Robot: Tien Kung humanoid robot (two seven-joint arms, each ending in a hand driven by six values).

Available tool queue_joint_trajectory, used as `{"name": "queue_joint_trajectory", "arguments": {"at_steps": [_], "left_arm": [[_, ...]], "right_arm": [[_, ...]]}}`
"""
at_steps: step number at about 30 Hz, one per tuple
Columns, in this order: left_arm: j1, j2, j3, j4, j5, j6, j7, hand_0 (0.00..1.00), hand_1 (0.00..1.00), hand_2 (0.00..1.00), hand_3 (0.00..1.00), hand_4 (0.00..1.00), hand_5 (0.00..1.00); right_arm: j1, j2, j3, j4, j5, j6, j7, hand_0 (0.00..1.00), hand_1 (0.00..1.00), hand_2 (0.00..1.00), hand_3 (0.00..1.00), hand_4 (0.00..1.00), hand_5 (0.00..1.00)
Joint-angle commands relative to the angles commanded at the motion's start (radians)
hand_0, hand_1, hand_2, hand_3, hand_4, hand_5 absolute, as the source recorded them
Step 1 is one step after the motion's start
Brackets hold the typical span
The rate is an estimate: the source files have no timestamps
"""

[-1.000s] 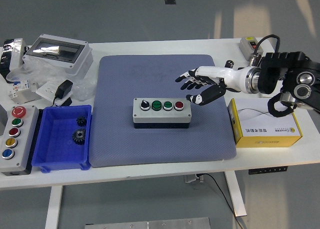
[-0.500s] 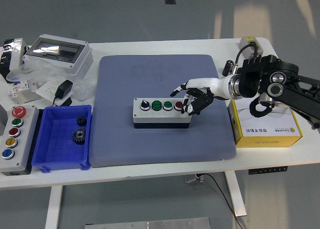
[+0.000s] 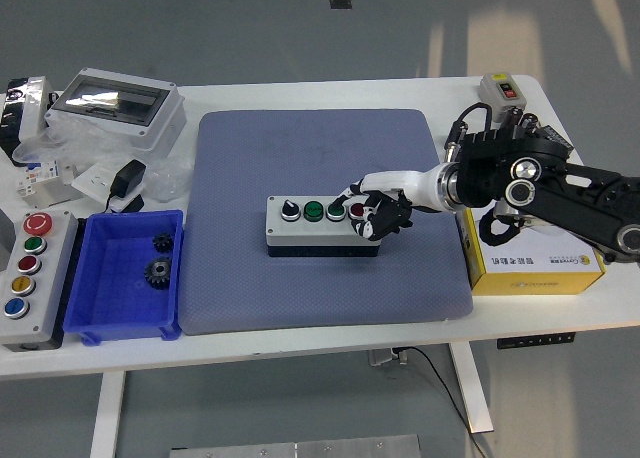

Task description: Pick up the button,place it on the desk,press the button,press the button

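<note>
A grey button box (image 3: 322, 226) lies in the middle of the blue-grey mat (image 3: 320, 148). On top it has a black knob, two green buttons and a red button (image 3: 357, 210). My right hand (image 3: 372, 208) reaches in from the right and sits over the box's right end. One white finger points left over the red and right green buttons; the other fingers are curled and hold nothing. The fingertip is at the buttons; contact is not clear. My left arm is out of view.
A yellow and white carton (image 3: 535, 260) lies right of the mat under my right arm. A blue bin (image 3: 126, 274) with two gears and a second button box (image 3: 28, 263) stand at the left. A clear-lidded enclosure (image 3: 115, 105) and loose parts are at the back left.
My right hand has moved left and down from beside the box onto its right end. Its fingers have curled from spread to one pointing finger.
</note>
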State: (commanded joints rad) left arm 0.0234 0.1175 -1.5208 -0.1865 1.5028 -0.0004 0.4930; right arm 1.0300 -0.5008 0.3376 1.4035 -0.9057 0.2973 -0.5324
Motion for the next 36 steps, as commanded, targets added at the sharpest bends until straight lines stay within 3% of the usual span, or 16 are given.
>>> {"name": "queue_joint_trajectory", "arguments": {"at_steps": [9,13,16,21,25,29,36], "left_arm": [[-0.002,-0.001,0.002,0.002,-0.006,-0.002,-0.009,0.645,0.632,0.560,0.596,0.615,0.172],[-0.002,-0.001,0.000,0.002,-0.005,0.000,-0.009,0.645,0.632,0.560,0.596,0.615,0.172],[0.000,-0.003,0.000,0.002,-0.005,0.000,-0.008,0.645,0.633,0.558,0.597,0.616,0.171],[0.004,-0.006,-0.001,0.000,-0.002,-0.001,-0.004,0.645,0.633,0.553,0.595,0.615,0.173],[0.007,-0.009,0.000,0.001,-0.001,-0.003,-0.005,0.645,0.633,0.553,0.595,0.615,0.173],[0.009,-0.018,0.003,0.003,-0.001,-0.004,-0.012,0.645,0.632,0.553,0.595,0.615,0.173],[0.008,-0.029,0.008,0.006,0.000,-0.006,-0.031,0.644,0.631,0.552,0.595,0.613,0.172]], "right_arm": [[0.002,0.022,-0.058,-0.038,0.014,-0.029,0.016,0.037,0.113,0.218,0.854,0.262,0.017],[-0.003,0.017,-0.038,-0.028,0.018,-0.042,0.029,0.037,0.113,0.218,0.854,0.262,0.017],[-0.024,-0.008,0.023,0.002,0.038,-0.020,0.039,0.036,0.111,0.215,0.845,0.262,0.019],[-0.100,-0.070,0.170,0.081,0.011,0.060,0.027,0.037,0.109,0.212,0.834,0.298,0.006],[-0.191,-0.068,0.318,0.142,-0.085,0.098,0.017,0.037,0.109,0.212,0.834,0.298,0.006],[-0.303,0.007,0.474,0.157,-0.237,0.008,0.063,0.036,0.107,0.210,0.824,0.299,0.004],[-0.531,0.166,0.744,0.170,-0.445,-0.266,0.314,0.029,0.106,0.215,0.821,0.275,0.050]]}}
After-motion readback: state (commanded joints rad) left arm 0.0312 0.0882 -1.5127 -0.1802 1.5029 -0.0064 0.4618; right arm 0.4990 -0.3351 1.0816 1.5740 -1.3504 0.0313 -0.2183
